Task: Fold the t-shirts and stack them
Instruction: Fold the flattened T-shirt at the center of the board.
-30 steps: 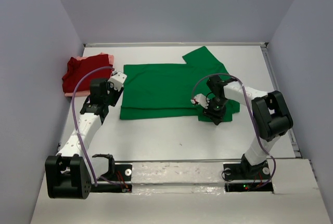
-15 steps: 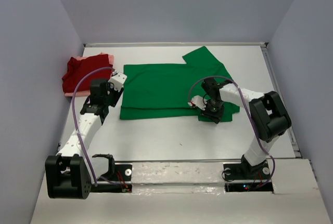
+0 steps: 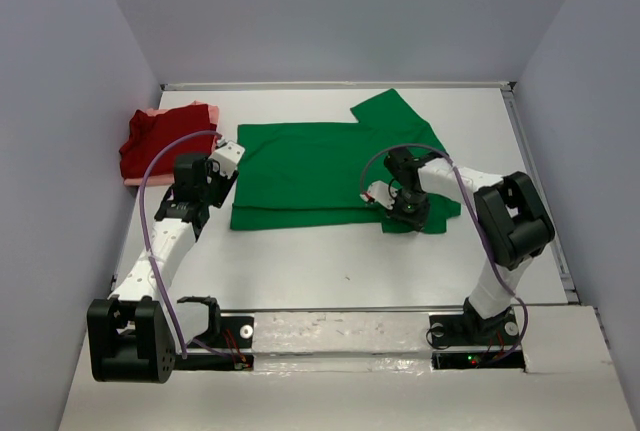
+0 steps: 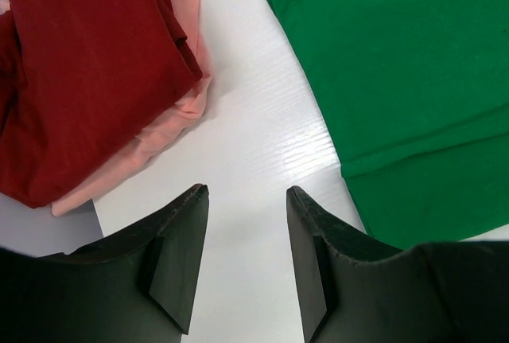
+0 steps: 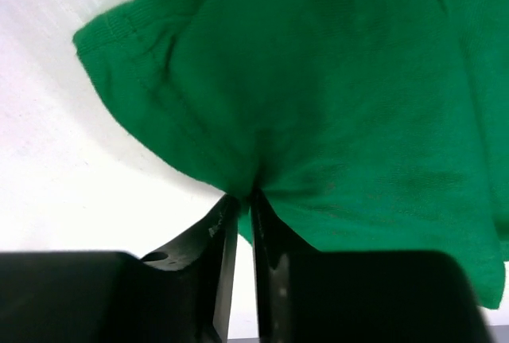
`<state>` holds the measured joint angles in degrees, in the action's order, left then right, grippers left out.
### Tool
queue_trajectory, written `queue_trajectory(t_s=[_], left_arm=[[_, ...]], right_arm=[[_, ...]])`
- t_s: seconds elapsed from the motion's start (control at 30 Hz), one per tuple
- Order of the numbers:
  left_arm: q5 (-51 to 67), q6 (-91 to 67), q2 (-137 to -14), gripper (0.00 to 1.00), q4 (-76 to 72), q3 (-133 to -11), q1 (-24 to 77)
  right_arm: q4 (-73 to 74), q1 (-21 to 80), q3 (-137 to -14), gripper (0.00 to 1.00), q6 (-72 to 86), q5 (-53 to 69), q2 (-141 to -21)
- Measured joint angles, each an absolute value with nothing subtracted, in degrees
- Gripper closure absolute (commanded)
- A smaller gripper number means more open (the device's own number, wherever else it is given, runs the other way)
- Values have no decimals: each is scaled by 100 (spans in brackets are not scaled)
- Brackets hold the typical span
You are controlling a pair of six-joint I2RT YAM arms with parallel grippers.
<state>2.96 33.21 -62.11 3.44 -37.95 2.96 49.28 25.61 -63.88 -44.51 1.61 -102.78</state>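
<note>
Here, the green t-shirt (image 3: 310, 171) is seen spread flat on the white table (image 3: 330, 261), cloth at its near right edge pinched between the closed fingers of the right gripper (image 5: 241, 200). The left gripper (image 4: 242, 259) is held with fingers parted above bare tabletop, between the green cloth and the dark red t-shirt (image 4: 79, 64), which is laid on the pale pink t-shirt (image 4: 187, 96).

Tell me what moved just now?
The right gripper, pinching the green shirt by its near sleeve, slid a little left, toward the shirt's middle. The left gripper, open above the table, the red shirt and the pink shirt stayed put.
</note>
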Motion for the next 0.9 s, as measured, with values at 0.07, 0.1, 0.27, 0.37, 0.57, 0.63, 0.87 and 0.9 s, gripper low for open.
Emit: queue_trajectory(t_s=[0.07,0.1,0.27,0.37,0.57,0.63,0.87,0.9], left_arm=[[296,3321,-6211,44,344,-3795,296],[296,3321,-6211,44,342,-3795,296],[296,3343,-6211,44,344,-3795,296],[296,3358,-6211,44,344,-3795,296],[307,3361,-6211,44,346,-3795,296],[318,3361,-6211,44,344,-3795,296],[336,3365,-6147,44,351,-3795,296],[336,3365,-6130,44,351,-3795,296]], right_arm=[[4915,2561,-6412,100,-4431,102,-10309],[4921,2561,-6425,100,-4429,80,-10315],[4947,2561,-6479,100,-4388,38,-10355],[4980,2561,-6506,100,-4388,43,-10357],[5057,2556,-6600,100,-4425,178,-10357],[5065,2552,-6707,100,-4436,259,-10357],[5271,2552,-7297,100,-4438,375,-10353],[5284,2552,-7341,100,-4438,384,-10353]])
